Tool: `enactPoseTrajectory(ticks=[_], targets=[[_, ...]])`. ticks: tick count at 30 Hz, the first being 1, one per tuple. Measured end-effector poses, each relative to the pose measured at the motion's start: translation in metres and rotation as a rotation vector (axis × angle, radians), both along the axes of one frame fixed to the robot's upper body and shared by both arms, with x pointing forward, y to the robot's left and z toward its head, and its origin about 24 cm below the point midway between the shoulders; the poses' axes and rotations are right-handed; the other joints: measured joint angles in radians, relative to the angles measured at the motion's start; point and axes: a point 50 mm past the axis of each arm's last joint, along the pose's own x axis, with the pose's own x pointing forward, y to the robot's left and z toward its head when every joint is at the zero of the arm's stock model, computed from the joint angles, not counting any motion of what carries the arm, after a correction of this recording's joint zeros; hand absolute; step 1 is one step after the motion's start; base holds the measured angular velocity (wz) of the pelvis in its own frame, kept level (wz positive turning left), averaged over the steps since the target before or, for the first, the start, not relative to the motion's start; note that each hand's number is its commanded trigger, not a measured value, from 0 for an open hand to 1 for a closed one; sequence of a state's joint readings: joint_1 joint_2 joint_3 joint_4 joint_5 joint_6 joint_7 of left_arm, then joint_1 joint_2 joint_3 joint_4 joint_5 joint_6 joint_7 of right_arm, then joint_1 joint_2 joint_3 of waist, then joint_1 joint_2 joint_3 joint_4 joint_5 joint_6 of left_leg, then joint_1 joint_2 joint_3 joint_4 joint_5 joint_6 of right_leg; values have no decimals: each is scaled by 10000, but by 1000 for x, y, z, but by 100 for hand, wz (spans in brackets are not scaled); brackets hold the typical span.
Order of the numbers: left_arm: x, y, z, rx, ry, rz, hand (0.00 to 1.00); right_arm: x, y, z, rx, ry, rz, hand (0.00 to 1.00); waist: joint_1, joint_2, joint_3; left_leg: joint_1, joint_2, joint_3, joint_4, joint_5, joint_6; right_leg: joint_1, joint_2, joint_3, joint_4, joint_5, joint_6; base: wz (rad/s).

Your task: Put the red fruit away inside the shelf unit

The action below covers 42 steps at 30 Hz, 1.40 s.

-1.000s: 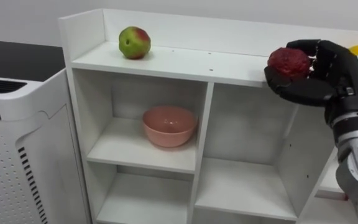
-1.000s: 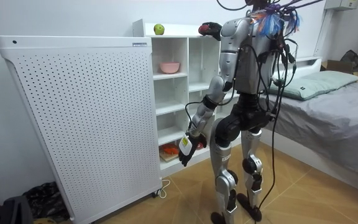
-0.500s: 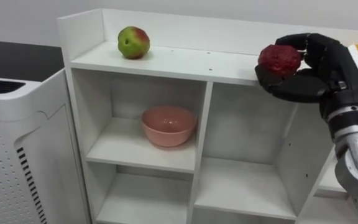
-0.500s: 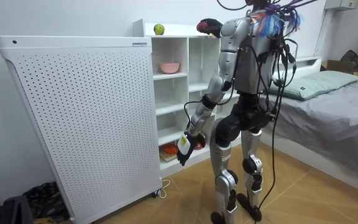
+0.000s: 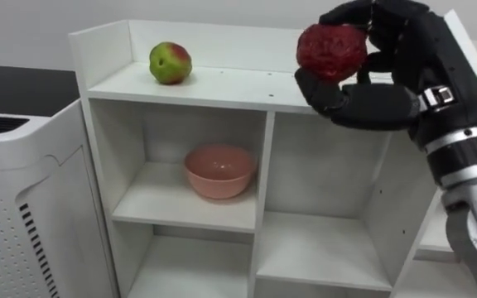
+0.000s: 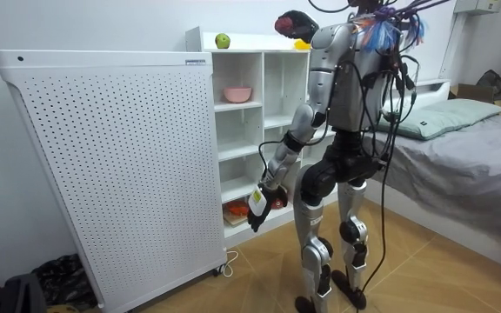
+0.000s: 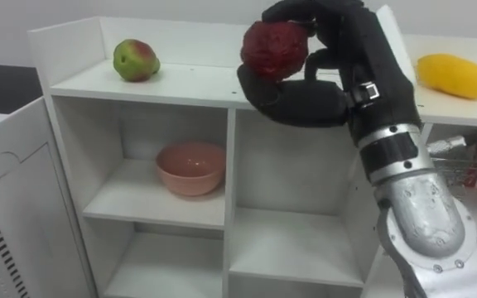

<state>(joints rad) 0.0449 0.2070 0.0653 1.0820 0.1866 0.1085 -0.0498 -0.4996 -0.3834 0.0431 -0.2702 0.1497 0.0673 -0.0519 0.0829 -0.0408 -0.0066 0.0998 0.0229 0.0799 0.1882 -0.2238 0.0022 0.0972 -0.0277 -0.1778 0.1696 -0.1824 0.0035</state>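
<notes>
A: Left eye view; status?
B: Right hand point(image 5: 392, 91) is curled round a dark red fruit point(image 5: 331, 50), thumb beneath; it is held above the top board point(image 5: 222, 83) of the closet point(image 5: 265, 190), not resting on it; an apple point(image 5: 171, 63) sits near the board's left end; a pink bowl point(image 5: 219, 170) is in the compartment below.
A: Room view?
B: Robot stands facing the closet, right arm raised over its top; left hand point(image 6: 258, 207) hangs low by the lower shelves.
A: Right eye view?
B: Same grasp; a yellow fruit point(image 7: 454, 76) lies on the board to the right of the hand.
A: Step?
B: Judged: placing; next, lower the fruit to the compartments below the top board; then loosen the fingers; roundish, may roll.
</notes>
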Motion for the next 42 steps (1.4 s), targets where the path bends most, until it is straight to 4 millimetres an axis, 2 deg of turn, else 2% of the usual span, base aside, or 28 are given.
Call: enactPoseTrajectory(ticks=[6,9,11,13,17,19,23,28,32,36,38,40,42], targets=[[0,-5,-1,-28,61,-365,0,-4,12,-24,-235,896,901,100,13,91,22,-49,4,26,5,0,0,-65,1,27,13,28,-6,0],[-1,-7,-2,-159,42,-276,0,-5,12,-36,162,1472,1343,100,11,146,45,-45,1,25,7,0,1,-74,-1,35,5,31,-2,0],[-1,-9,-3,-256,5,-314,0,-4,10,-50,538,2005,1479,100,9,174,65,-59,-3,11,8,0,1,-84,-11,6,4,36,2,0],[0,-12,-4,-380,-86,-283,0,-2,6,-79,967,3119,1193,100,-1,208,84,-157,-2,-12,39,0,1,-145,-13,-7,15,37,0,2],[-1,-16,-6,-551,51,-232,0,8,-2,-118,1369,4754,633,100,-44,296,121,-530,-14,-7,172,23,31,-513,-59,-21,186,47,-6,0],[-1,-17,-7,-646,62,-95,0,12,-10,-144,1483,5791,110,100,-46,322,109,-733,-28,25,171,74,47,-765,-78,-1,262,50,-7,0],[2,-19,-7,-626,-52,131,0,14,-12,-168,1817,6719,-321,100,-66,336,106,-1085,-27,-6,186,146,47,-1188,-123,-48,441,50,-7,0],[13,-27,-7,-635,-131,221,0,8,-17,-225,2071,8950,-1026,100,12,422,152,-1510,-43,11,256,239,114,-1660,-253,-198,653,50,-8,1],[12,-26,-9,-603,-4,769,0,6,-17,-238,3069,9562,-1214,100,51,445,177,-2242,-56,106,527,262,151,-2609,-347,-172,1258,48,-11,-10],[19,-27,-7,-584,-242,1230,0,12,-26,-253,5259,10506,-1413,100,46,449,356,-3140,-166,138,973,318,229,-3505,-599,-511,1773,3,-58,4],[26,-29,-6,-533,-403,1248,0,13,-24,-258,6299,10822,-1275,100,37,422,439,-3661,-199,82,1257,330,249,-3990,-660,-468,2019,4,-75,9],[32,-31,-4,-523,-547,1407,0,15,-28,-267,7761,11312,-1364,100,69,394,492,-4264,-274,0,1583,356,294,-4581,-784,-450,2417,-32,-97,12],[38,-31,-3,-542,-718,1526,0,20,-30,-263,8692,11247,-1254,100,56,357,542,-4798,-346,-5,1800,408,367,-5164,-918,-449,2760,-63,-119,11]])
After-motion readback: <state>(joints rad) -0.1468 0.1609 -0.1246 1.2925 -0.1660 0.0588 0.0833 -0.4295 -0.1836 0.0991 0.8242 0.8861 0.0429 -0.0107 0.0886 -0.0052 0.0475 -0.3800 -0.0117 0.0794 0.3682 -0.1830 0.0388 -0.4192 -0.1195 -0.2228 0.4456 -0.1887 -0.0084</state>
